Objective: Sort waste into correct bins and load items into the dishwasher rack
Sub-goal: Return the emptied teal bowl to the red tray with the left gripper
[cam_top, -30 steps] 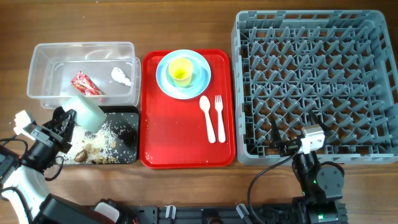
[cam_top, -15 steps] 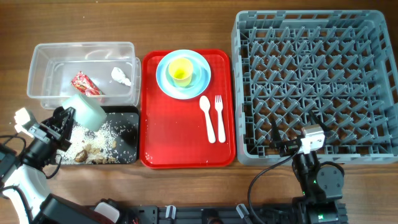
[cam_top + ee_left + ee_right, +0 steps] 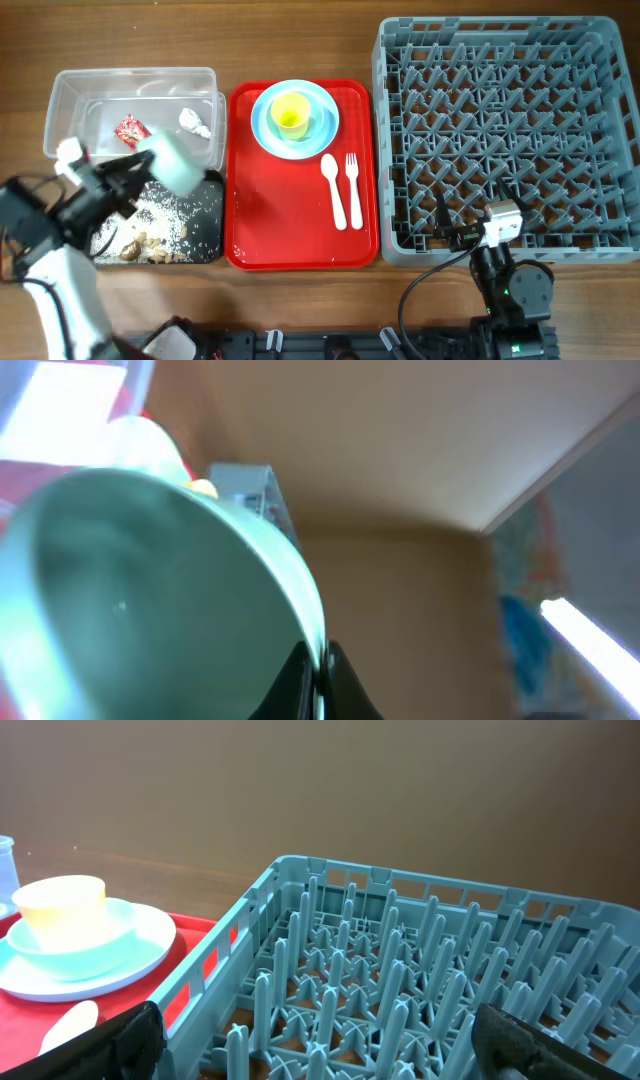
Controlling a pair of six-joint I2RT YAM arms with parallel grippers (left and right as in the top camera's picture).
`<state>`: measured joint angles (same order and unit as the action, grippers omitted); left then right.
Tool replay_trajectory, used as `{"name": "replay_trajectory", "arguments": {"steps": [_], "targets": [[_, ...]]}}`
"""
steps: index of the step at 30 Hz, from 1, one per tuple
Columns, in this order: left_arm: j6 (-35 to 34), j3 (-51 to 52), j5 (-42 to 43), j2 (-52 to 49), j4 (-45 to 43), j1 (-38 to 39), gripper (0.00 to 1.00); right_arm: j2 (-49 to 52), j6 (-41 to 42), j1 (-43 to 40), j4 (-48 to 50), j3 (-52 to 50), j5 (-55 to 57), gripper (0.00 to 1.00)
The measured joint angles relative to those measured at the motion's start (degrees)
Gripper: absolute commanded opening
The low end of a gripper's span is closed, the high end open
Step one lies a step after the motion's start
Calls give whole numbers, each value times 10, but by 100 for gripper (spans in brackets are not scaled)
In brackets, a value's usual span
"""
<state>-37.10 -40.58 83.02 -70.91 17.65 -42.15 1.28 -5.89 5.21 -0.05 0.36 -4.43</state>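
While the left end effector [image 3: 128,178] clamped the pale green bowl [image 3: 178,166] above the black tray's [image 3: 205,215] far edge, the right end effector [image 3: 325,1038] sat far to the tray's right, fingers apart.

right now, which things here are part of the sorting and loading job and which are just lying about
Job: pale green bowl in left end effector, clear tub, black tray, red wrapper, white scrap, food scraps, blue plate, yellow cup, small blue bowl, spoon, fork, rack.
Lying about: red serving tray, table.
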Motion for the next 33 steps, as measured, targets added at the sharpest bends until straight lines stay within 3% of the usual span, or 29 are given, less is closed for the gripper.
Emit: {"name": "replay_trajectory", "arguments": {"steps": [3, 5, 8, 9, 14, 18, 21, 23, 24, 25, 30, 33], "targets": [[-30, -24, -117, 56, -2, 165, 4, 0, 0, 0, 0, 0, 0, 100], [-47, -32, -249, 79, -4, 322, 4, 0, 0, 0, 0, 0, 0, 100], [-57, -34, -419, 78, 20, 495, 4, 0, 0, 0, 0, 0, 0, 100], [-61, -34, -550, 65, 40, 610, 4, 0, 0, 0, 0, 0, 0, 100], [-66, -34, -833, -8, 66, 814, 4, 0, 0, 0, 0, 0, 0, 100], [-66, -34, -941, -71, 68, 853, 4, 0, 0, 0, 0, 0, 0, 100], [-65, -34, -975, -106, 66, 851, 5, 0, 0, 0, 0, 0, 0, 100], [-66, -34, -987, -122, 62, 847, 26, 0, 0, 0, 0, 0, 0, 100], [-66, -34, -991, -125, 62, 845, 44, 0, 0, 0, 0, 0, 0, 100], [-67, -34, -994, -125, 61, 844, 54, 0, 0, 0, 0, 0, 0, 100], [-54, -46, -997, -122, 69, 830, 59, 0, 0, 0, 0, 0, 0, 100], [-40, -98, -982, -104, 103, 793, 70, 0, 0, 0, 0, 0, 0, 100]]}}
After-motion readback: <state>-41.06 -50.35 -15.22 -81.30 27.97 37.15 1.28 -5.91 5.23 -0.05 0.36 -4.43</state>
